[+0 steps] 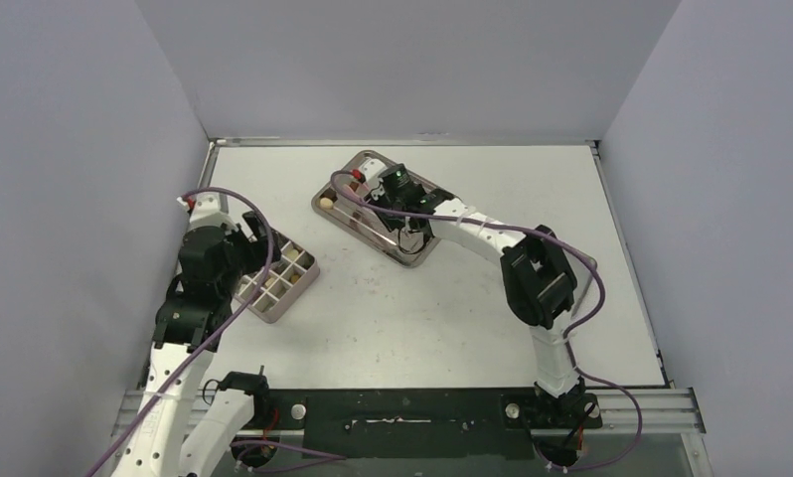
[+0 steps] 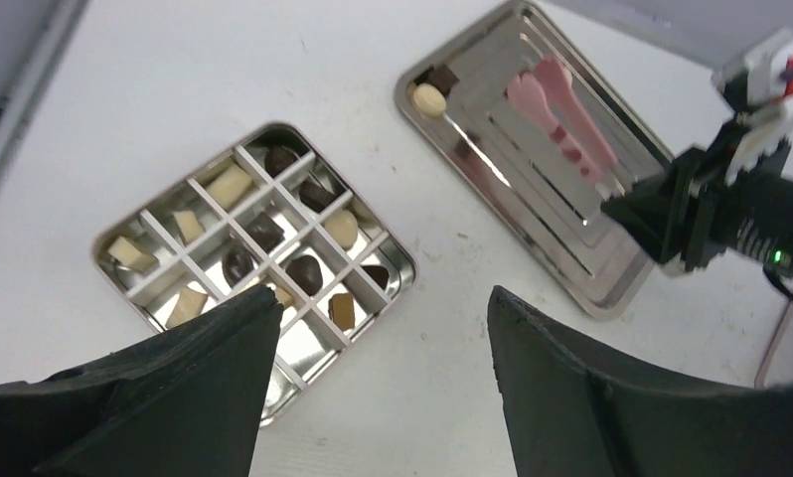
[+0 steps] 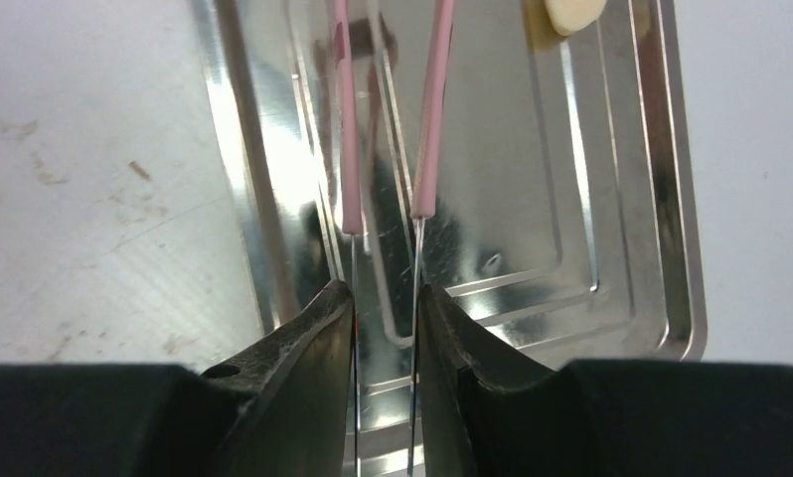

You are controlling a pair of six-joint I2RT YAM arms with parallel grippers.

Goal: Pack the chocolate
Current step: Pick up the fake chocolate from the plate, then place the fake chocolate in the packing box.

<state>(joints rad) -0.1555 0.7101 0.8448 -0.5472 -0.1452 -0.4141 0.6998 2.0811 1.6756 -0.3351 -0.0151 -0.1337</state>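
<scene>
On the table point(image 1: 422, 328) there are three metal things: a box point(image 2: 308, 343) with many little rooms on the left, a flat tray point(image 2: 571, 238) farther back, near the middle, and a third one at the right, partly under the right arm. They are apart, with bare table between them.

Most of the chocolate point(image 2: 303, 270) is in the box. Each bit sits in its own room. Some bits are dark, some are brown and some are creamy white. A few rooms on the near side are bare and shiny. Two more bits lie in one corner of the tray: a white bit point(image 2: 430, 97) and a dark bit point(image 2: 442, 77), right next to each other. Another white bit lies by the tray's far side.

The left gripper point(image 2: 385, 328) hangs above the near edge of the box. Its fingers are wide apart and hold nothing.

The right gripper point(image 3: 385, 298) is over the tray. Its fingers squeeze the pink tongs point(image 3: 434, 119) from both sides, on the thin metal part behind the pink part. The two arms of the tongs run side by side with a small gap between them. They are not pressed together and not spread wide. In the left wrist view the pink tips are over the shiny floor of the tray, a little way from the two bits in the corner, and they pinch nothing. In the right wrist view the tips go out of the top of the picture, and the white bit by the far side shows at the top right.
</scene>
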